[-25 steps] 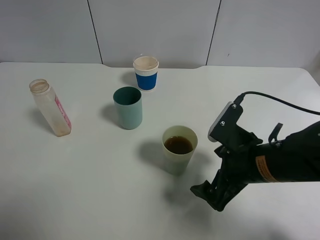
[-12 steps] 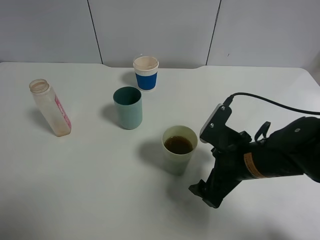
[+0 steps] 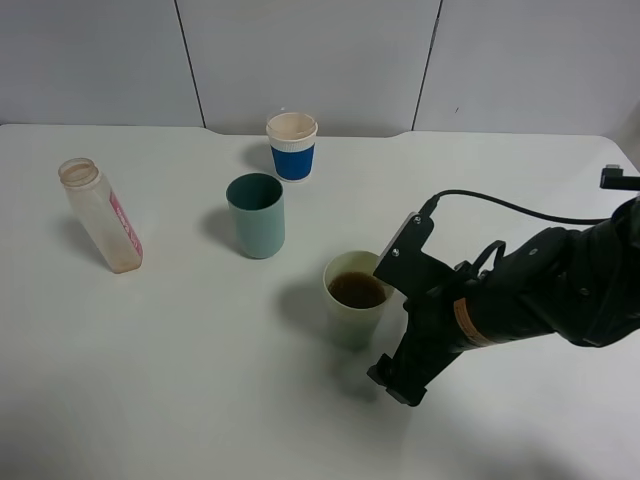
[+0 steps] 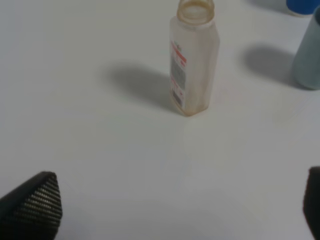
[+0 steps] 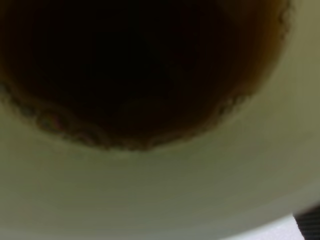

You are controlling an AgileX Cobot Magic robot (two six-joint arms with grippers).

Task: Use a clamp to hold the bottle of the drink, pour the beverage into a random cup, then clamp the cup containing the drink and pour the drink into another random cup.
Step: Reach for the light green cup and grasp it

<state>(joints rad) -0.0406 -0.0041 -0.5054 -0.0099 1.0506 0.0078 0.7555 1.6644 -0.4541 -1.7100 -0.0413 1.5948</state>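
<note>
Presently the right gripper (image 3: 394, 378) has its fingers spread and empty, low beside the yellow-green cup (image 3: 352, 318) at mid-table. The left gripper (image 4: 172, 205) is likewise spread, with the bottle (image 4: 193, 60) standing apart from it. An off-centre closing could shove or tip the cup and spill the beverage (image 3: 357, 290). Count: three cups, including the teal cup (image 3: 256, 228) and the paper cup (image 3: 292, 150), and one bottle.
</note>
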